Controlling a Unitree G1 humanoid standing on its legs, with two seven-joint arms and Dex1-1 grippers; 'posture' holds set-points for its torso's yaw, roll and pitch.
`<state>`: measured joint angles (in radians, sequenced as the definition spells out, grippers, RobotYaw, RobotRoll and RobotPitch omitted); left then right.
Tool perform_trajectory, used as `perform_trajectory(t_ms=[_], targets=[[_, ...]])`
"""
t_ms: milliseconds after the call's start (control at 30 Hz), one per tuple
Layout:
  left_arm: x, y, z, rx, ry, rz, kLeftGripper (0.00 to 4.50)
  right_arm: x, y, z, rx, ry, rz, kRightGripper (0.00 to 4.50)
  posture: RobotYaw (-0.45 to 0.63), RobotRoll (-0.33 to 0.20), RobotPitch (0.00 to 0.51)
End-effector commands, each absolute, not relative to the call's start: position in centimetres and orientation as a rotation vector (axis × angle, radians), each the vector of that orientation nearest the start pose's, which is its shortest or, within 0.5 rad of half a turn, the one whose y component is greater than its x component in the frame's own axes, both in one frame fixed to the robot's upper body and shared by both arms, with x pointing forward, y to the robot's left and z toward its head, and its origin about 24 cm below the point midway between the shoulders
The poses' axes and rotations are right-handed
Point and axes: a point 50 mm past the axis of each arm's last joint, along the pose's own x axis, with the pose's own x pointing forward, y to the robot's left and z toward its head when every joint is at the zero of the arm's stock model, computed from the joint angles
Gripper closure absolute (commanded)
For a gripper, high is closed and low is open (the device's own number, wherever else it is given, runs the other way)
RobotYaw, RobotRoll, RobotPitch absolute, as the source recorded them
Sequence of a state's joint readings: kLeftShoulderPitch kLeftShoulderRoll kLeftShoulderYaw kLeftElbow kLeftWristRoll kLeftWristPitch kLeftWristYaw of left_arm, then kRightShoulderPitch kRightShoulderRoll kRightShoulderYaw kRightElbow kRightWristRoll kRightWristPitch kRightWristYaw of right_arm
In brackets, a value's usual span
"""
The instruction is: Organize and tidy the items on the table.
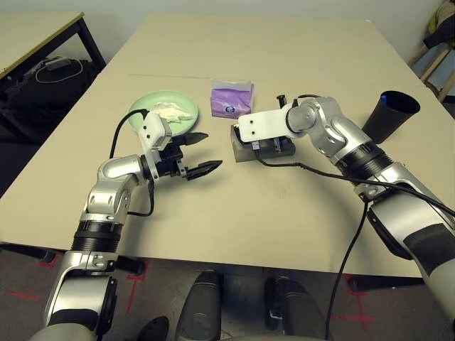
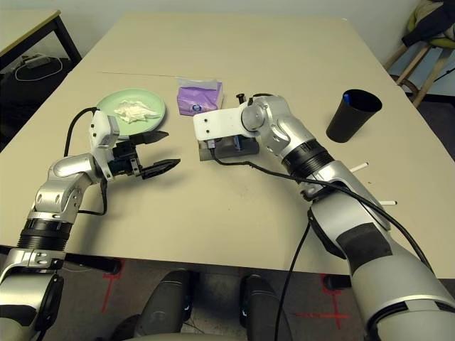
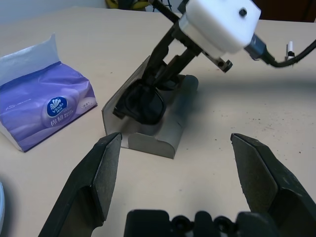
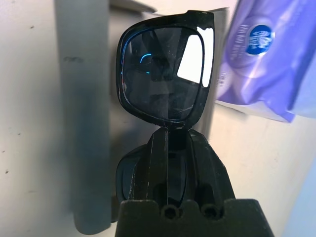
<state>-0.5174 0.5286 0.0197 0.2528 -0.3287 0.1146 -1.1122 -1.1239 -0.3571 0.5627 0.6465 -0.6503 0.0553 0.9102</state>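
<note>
- Left eye view, nearest first: the left gripper (image 1: 200, 152) hangs over bare table (image 1: 234, 227) with its two black fingers spread wide, nothing between them. It points level toward the middle of the table.
- Just past it, about the middle of the table, the grey glasses case (image 3: 158, 133) lies open, lid tipped back.
- The right gripper (image 3: 160, 69) comes down at a slant over that case, fingers pinched tight on the black sunglasses (image 4: 165, 69) at the bridge. In the left wrist view the glasses sit low in the open case, though I can't really tell if they're touching the bottom.
- A bit further back on the left, the mint green plate (image 1: 142, 106) sits with the crumpled white tissue (image 1: 170, 111) on it. The left gripper's upper finger reaches close to the plate's near rim.
- Right behind the case, the purple tissue pack (image 1: 232, 98) sits near the plate but apart from it.
- Off on the right side, the black cup (image 2: 353, 115) stands upright, well apart from everything else.
- Two white-blue pens (image 2: 359, 167) lie near the right edge, partly hidden by the right arm.
</note>
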Motion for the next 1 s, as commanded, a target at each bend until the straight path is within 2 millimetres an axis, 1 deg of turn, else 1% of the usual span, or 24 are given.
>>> perform_trajectory(t_ms=[33, 333, 400, 433, 533, 567, 667, 700, 800, 900, 1000], targets=[[31.3, 19.3, 14.4, 0.260, -0.041, -1.075, 0.00, 38.8, -7.5, 18.3, -1.549, 0.194, 0.910, 4.15, 0.27, 0.000, 0.099], [31.2, 19.4, 14.4, 0.260, -0.038, -1.074, 0.00, 38.8, -7.4, 18.3, -1.531, 0.219, 0.932, 4.15, 0.28, 0.000, 0.094], [31.2, 19.4, 14.4, 0.260, -0.038, -1.075, 0.00, 38.8, -7.4, 18.6, -1.523, 0.222, 0.927, 3.39, 0.28, 0.000, 0.094], [31.2, 19.4, 14.4, 0.260, -0.038, -1.075, 0.00, 38.8, -7.3, 18.8, -1.517, 0.221, 0.925, 3.13, 0.27, 0.000, 0.090], [31.3, 19.3, 14.3, 0.257, -0.037, -1.078, 0.00, 38.7, -7.3, 19.6, -1.498, 0.214, 0.924, 1.98, 0.26, 0.000, 0.085], [31.3, 19.3, 14.3, 0.256, -0.037, -1.079, 0.00, 38.7, -7.4, 19.9, -1.494, 0.213, 0.924, 1.51, 0.26, 0.000, 0.085], [31.4, 19.2, 14.3, 0.255, -0.035, -1.086, 0.00, 38.6, -7.5, 20.6, -1.483, 0.204, 0.917, 0.46, 0.24, 0.000, 0.080], [31.5, 19.2, 14.3, 0.255, -0.034, -1.088, 0.00, 38.6, -7.6, 20.9, -1.479, 0.200, 0.913, 0.03, 0.23, 0.000, 0.076], [31.7, 19.0, 14.3, 0.254, -0.035, -1.094, 0.00, 38.3, -8.3, 22.0, -1.456, 0.190, 0.896, 0.03, 0.21, 0.000, 0.071], [31.9, 18.8, 14.3, 0.257, -0.036, -1.105, 0.00, 37.9, -9.7, 23.2, -1.396, 0.200, 0.879, 0.03, 0.19, 0.000, 0.068], [32.2, 18.7, 14.3, 0.260, -0.040, -1.104, 0.00, 37.6, -11.0, 23.7, -1.309, 0.225, 0.863, 0.03, 0.18, 0.000, 0.065]])
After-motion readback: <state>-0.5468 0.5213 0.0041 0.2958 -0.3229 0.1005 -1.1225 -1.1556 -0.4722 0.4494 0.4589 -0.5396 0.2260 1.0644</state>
